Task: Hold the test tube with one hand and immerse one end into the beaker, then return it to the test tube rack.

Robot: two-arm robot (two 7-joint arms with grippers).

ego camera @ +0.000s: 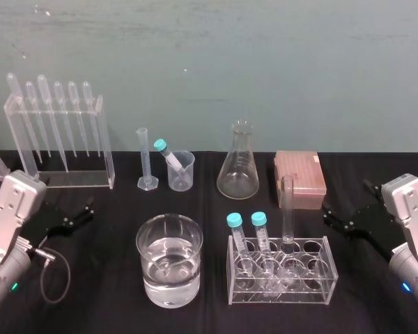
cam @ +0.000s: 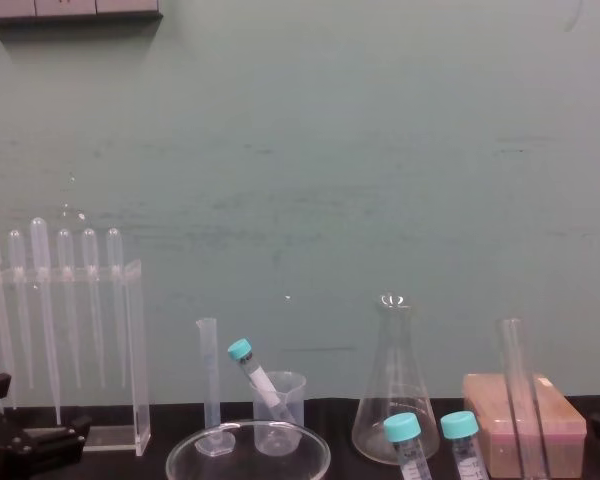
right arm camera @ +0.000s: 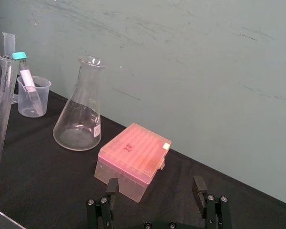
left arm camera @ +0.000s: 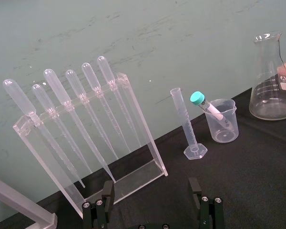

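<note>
While parked at opposite desk edges, both grippers empty: left gripper fingers well apart, right gripper same. Test tube upright in test tube rack, rear row. Beaker just beside graduated cylinder, holding tilted teal-capped tube.

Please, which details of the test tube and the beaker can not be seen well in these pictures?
1. Chest view: the test tube has its lower end cut off by the bottom edge.
2. Head view: its rounded bottom is blurred behind the clear walls of the rack.
3. Head view: whether the beaker holds liquid is too small to tell.
</note>
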